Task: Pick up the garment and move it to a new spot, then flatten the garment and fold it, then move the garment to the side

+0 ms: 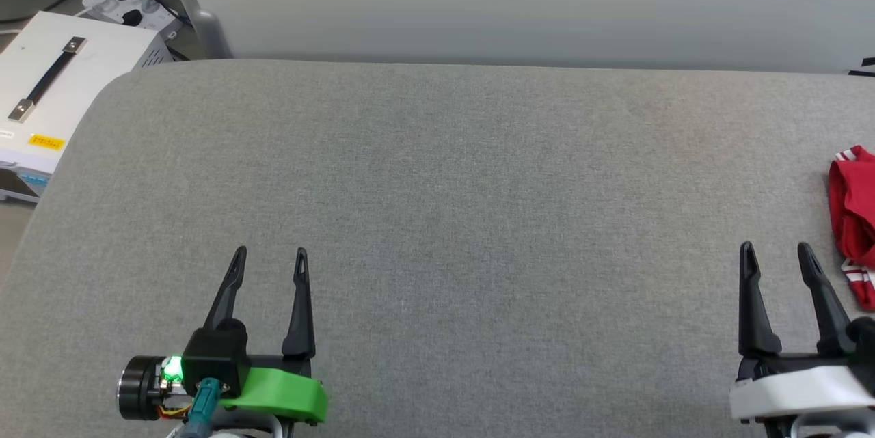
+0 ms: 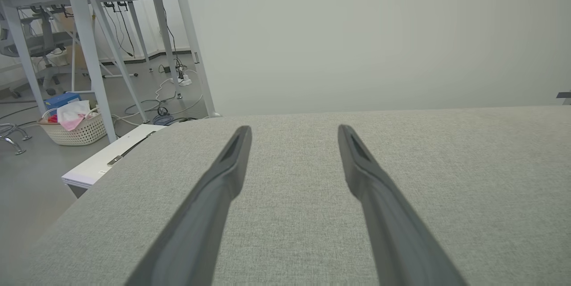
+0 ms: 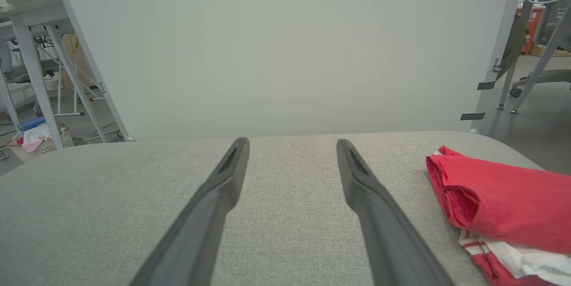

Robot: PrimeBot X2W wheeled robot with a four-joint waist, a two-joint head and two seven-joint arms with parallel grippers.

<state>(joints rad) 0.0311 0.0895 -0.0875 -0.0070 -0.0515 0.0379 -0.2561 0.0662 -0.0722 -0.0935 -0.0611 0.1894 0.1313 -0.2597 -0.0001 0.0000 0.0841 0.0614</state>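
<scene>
The bundled red jersey T-shirt [image 1: 854, 216] lies at the right edge of the head view on the grey fabric tabletop [image 1: 437, 171], just beside the right gripper [image 1: 774, 247]. That gripper and the left gripper [image 1: 271, 251], at lower left, stand with fingers apart, holding nothing.

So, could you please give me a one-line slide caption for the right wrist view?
Open right gripper over the grey table, the bundled red garment lying to its right.
</scene>
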